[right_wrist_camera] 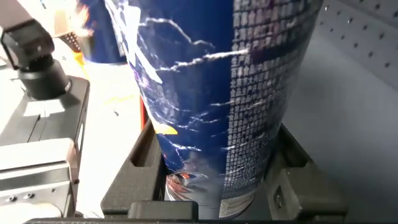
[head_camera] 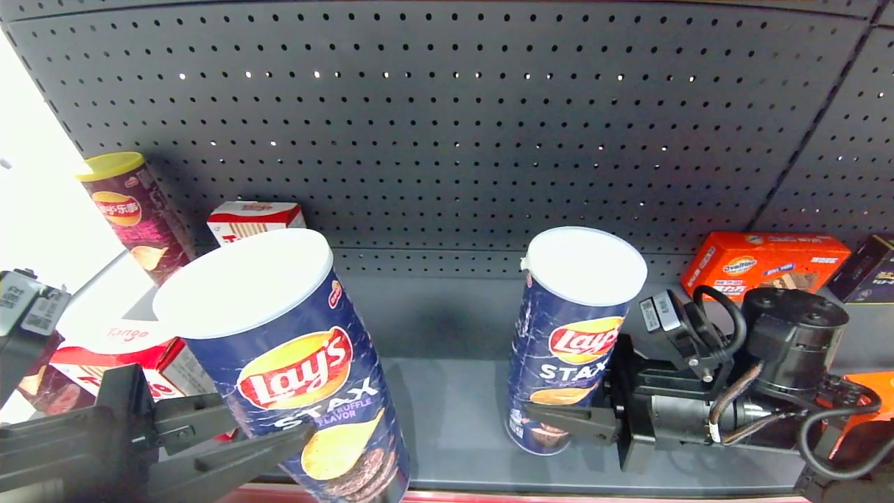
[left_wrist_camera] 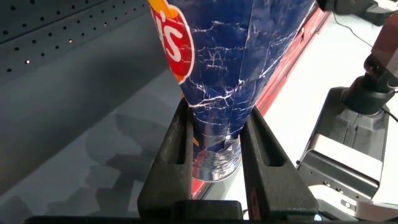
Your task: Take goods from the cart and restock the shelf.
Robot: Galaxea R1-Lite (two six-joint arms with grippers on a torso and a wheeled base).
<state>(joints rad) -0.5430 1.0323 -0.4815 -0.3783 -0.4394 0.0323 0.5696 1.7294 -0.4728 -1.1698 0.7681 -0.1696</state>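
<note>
Head view: at lower left of the frame the left claw (head_camera: 274,421) is clenched on the tilted chip can (head_camera: 279,349) low on its body. The can's long axis leans, white lid toward upper left, base at the bottom edge. Right of centre, the right claw (head_camera: 552,419) grasps the upright chip can (head_camera: 573,335) near its base as it stands on the shelf (head_camera: 454,405).

Left wrist view: the tilted chip can (left_wrist_camera: 224,74) sits between both black fingers (left_wrist_camera: 180,149).

Right wrist view: the upright chip can (right_wrist_camera: 217,93) fills the gap between fingers (right_wrist_camera: 140,168).
</note>
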